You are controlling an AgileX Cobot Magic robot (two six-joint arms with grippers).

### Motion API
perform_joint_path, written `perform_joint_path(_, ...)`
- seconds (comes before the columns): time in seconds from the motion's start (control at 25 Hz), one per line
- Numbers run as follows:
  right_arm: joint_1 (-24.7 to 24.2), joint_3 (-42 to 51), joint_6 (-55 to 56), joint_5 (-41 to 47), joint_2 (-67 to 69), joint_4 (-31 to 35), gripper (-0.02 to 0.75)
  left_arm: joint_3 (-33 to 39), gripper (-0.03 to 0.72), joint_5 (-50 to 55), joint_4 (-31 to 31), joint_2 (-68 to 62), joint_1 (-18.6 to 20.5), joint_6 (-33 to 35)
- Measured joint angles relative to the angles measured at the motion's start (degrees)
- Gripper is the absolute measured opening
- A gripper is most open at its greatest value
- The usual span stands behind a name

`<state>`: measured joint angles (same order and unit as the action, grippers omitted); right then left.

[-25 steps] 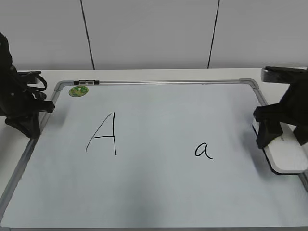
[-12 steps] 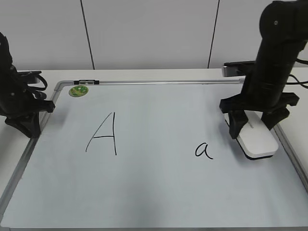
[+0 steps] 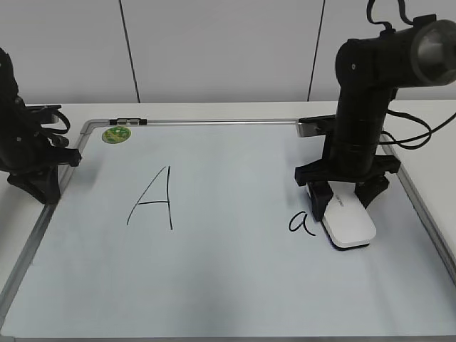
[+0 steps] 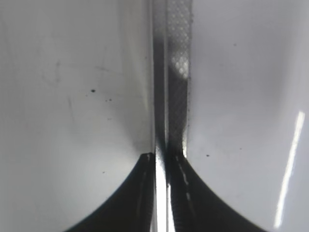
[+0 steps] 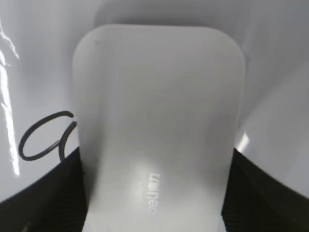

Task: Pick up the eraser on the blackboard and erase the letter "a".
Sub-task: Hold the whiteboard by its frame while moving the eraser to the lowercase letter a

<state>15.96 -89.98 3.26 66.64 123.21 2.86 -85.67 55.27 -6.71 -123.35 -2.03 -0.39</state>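
Note:
The white eraser lies flat on the blackboard, its left edge touching the small letter "a". My right gripper is shut on the eraser's far end. In the right wrist view the eraser fills the middle between the two black fingers, with the letter "a" at its left, partly covered. My left gripper stands at the board's left frame. In the left wrist view its fingers are shut, with the frame strip running between them.
A large capital "A" is drawn on the board's left half. A round green magnet sits at the far left corner, beside a black clip on the frame. The board's right frame runs close behind the right arm.
My right gripper has carried the eraser leftward and down to the board, from the right frame to the edge of the letter "a". The left arm has not moved.

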Motion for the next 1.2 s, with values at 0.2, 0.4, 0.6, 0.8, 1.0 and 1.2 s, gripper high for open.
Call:
perform_joint_path(0.2, 0.2, -0.5, 0.1, 0.2, 0.9, 1.0, 0.528, 0.0, 0.090, -0.1, -0.1, 0.0, 0.1, 0.0)
perform_joint_path(0.4, 3.6, -0.7, 0.2, -0.2, 1.0, 0.0, 0.528, 0.0, 0.098, -0.1, -0.1, 0.0, 0.1, 0.0)
perform_joint_path(0.6, 8.8, -0.8, 0.2, -1.7, 1.0, -0.2, 0.528, 0.0, 0.101, -0.1, -0.2, 0.0, 0.1, 0.0)
perform_joint_path(0.8, 12.2, -1.1, 0.2, -2.2, 1.5, 0.0, 0.527, 0.0, 0.104, -0.2, -0.2, 0.0, 0.1, 0.0)
perform_joint_path(1.0, 12.7, -1.2, 0.2, -1.8, 1.5, 0.0, 0.527, 0.0, 0.104, -0.2, -0.2, 0.0, 0.1, 0.0)
perform_joint_path(1.2, 12.1, -2.4, 1.0, 0.1, 2.1, -1.0, 0.527, 0.0, 0.106, -0.2, -0.3, 0.0, 0.1, 0.0)
